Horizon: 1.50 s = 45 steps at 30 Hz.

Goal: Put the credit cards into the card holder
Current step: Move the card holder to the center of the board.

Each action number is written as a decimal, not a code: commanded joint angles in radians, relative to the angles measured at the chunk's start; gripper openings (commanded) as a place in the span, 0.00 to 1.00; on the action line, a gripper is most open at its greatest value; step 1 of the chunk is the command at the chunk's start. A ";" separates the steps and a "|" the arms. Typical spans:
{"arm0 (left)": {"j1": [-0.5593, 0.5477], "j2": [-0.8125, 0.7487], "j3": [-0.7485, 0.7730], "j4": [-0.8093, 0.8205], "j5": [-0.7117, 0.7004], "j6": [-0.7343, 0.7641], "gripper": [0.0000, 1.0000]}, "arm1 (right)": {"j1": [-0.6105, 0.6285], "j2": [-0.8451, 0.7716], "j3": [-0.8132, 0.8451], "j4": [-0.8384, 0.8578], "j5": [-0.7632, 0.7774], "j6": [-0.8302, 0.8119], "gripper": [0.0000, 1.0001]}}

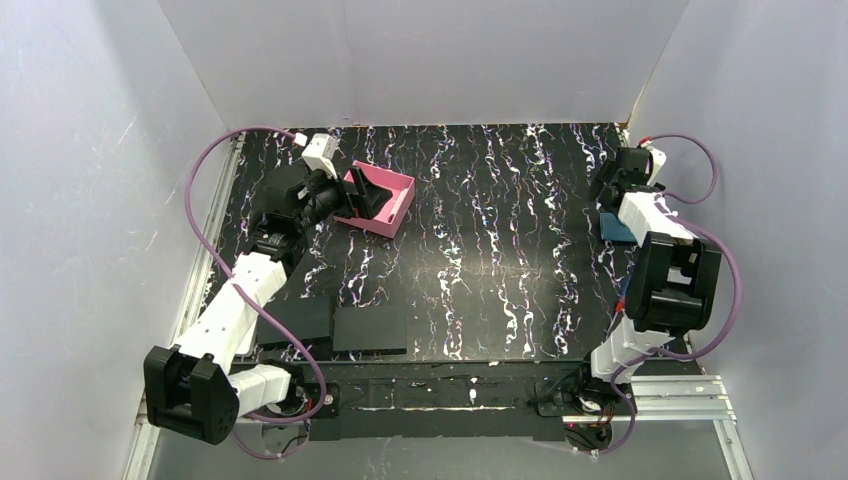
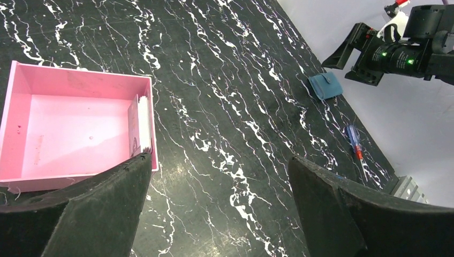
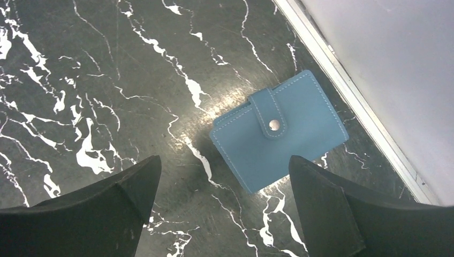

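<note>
While the left gripper (image 2: pixel 219 163) gaped empty, credit cards (image 2: pixel 142 124) stood edgewise inside the pink box (image 2: pixel 75 80), just beside 1 finger.

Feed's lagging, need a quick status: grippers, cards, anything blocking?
Left gripper open at the pink box edge. Right gripper open, over closed blue case. Cards stand against box's inner wall. Nothing seen in the way.
</note>
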 commanded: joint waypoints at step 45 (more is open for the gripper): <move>-0.010 0.045 0.055 0.013 0.098 -0.037 0.99 | 0.124 0.161 -0.200 0.354 -0.327 0.088 0.96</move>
